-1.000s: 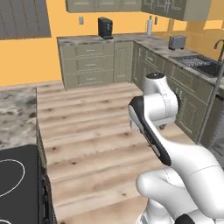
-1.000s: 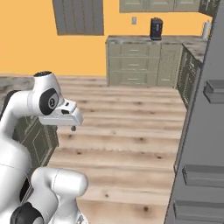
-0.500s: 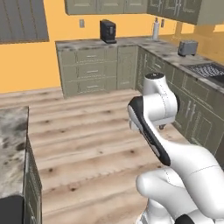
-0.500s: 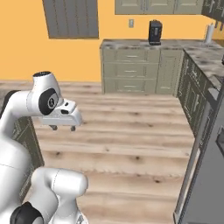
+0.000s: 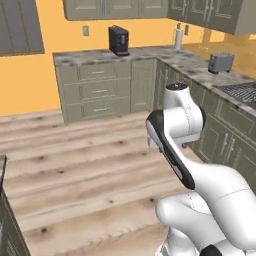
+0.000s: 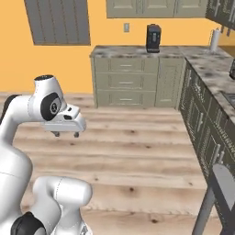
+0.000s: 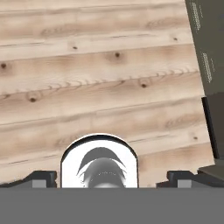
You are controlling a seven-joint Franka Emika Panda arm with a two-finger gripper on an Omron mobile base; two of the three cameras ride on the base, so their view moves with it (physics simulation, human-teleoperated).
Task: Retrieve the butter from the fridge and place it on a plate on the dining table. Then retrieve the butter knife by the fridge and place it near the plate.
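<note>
Base is turning: whole view shifts. Cooktop and fridge door drop out of frame; corner cabinets (image 5: 100, 92) and coffee maker (image 6: 153, 38) now sit ahead. Arm pose and jaw gap unchanged relative to base.

My arm (image 5: 192, 165) is made of glossy white, rounded shells, with a dark band along one link and a dark round cap at a joint. My hand (image 6: 64, 123) is a pale grey flat block with small dark tips under it.
</note>
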